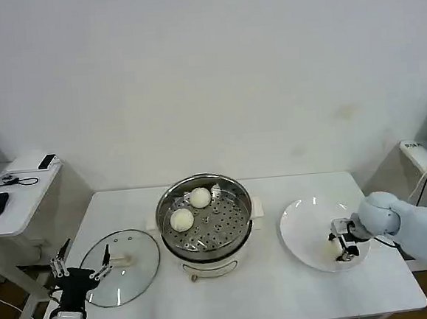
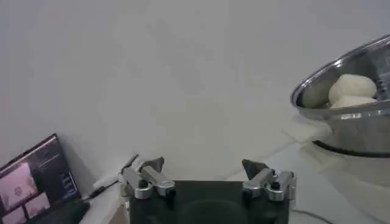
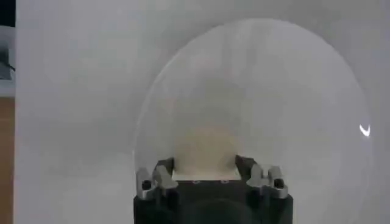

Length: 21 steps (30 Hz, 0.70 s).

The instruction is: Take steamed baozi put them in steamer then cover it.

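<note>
While the left gripper [image 1: 80, 272] idles wide open beside the cover [image 1: 121, 267] on the desk [image 1: 283, 287], two steamed baozi [image 1: 182, 219] sit in the steamer [image 1: 205, 216]; the right gripper [image 3: 204, 167] straddles a bun [image 3: 206, 149] on the plate [image 1: 308, 233], risking squashing it.

The right arm [image 1: 419, 228] is sheathed in smooth, pale grey-white casing that swells into a rounded, ball-like wrist joint, with a thin cable running off behind it. The right gripper [image 1: 344, 247] is a small black block with silvery metal fittings; from its wrist camera it reads as a black housing with two dark pointed jaws on bright metal brackets, each pinned by dark round screws. The left gripper [image 1: 80, 274] is likewise black-bodied with silver linkages and dark angular jaw tips, mounted on a pale metallic wrist cylinder.
</note>
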{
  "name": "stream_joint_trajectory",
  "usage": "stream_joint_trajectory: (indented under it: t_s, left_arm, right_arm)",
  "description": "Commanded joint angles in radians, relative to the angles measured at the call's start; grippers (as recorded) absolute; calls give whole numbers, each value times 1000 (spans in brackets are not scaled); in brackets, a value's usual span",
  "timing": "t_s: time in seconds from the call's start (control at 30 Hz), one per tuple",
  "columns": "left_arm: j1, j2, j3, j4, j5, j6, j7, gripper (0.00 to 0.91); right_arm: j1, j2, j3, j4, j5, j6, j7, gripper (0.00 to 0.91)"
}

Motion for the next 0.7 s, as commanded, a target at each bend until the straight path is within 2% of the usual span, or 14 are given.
stream_joint_trajectory:
  t_s: [0.03, 0.13, 0.43, 0.57, 0.7]
  left_arm:
    - [0, -1, 1, 2, 2, 0, 0, 907]
    - [0, -3, 2, 1, 3, -1, -1, 907]
    - [4, 1, -3, -13, 2, -1, -1, 907]
    - [7, 2, -5, -12, 2, -2, -1, 907]
    - [9, 3, -8, -13, 2, -2, -1, 907]
  right_arm:
    - [23, 4, 2, -5, -22, 15, -47, 605]
    - [69, 3, 1, -3, -15, 29, -76, 605]
    - [306, 30, -12, -4, 77, 32, -93, 605]
    - [422, 75, -38, -15, 130, 25, -90, 605]
    - [583, 154, -130, -36, 176, 22, -80, 605]
